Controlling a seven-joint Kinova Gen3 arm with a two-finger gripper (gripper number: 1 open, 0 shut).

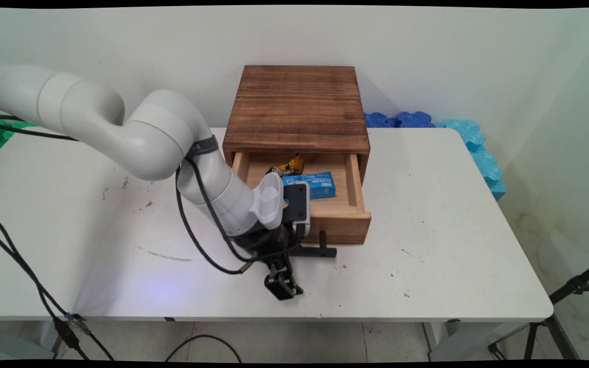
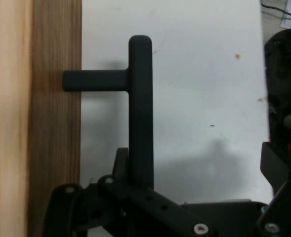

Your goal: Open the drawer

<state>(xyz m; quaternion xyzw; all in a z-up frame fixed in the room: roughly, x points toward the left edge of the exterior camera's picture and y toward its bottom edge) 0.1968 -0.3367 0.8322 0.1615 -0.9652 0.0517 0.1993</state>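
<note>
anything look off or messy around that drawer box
Nothing is spilled or broken. The wooden box's drawer stands pulled open, with a blue packet and an orange-black wrapper lying loose inside. The white table bears scattered dark scuff marks.

Blue packet (image 1: 315, 184) in open drawer (image 1: 354, 180), beyond gripper fingers: white print on label, too small to read. No other legible text.

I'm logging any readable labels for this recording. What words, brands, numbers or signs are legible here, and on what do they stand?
No text can be read for certain.
Blue packet in the open drawer: white print, too small to read.
Orange and black wrapper behind it: markings too small to read.
Dark band on the arm: pale lettering, too blurred to read.
Hand view: no text on the drawer handle or wood.
</note>
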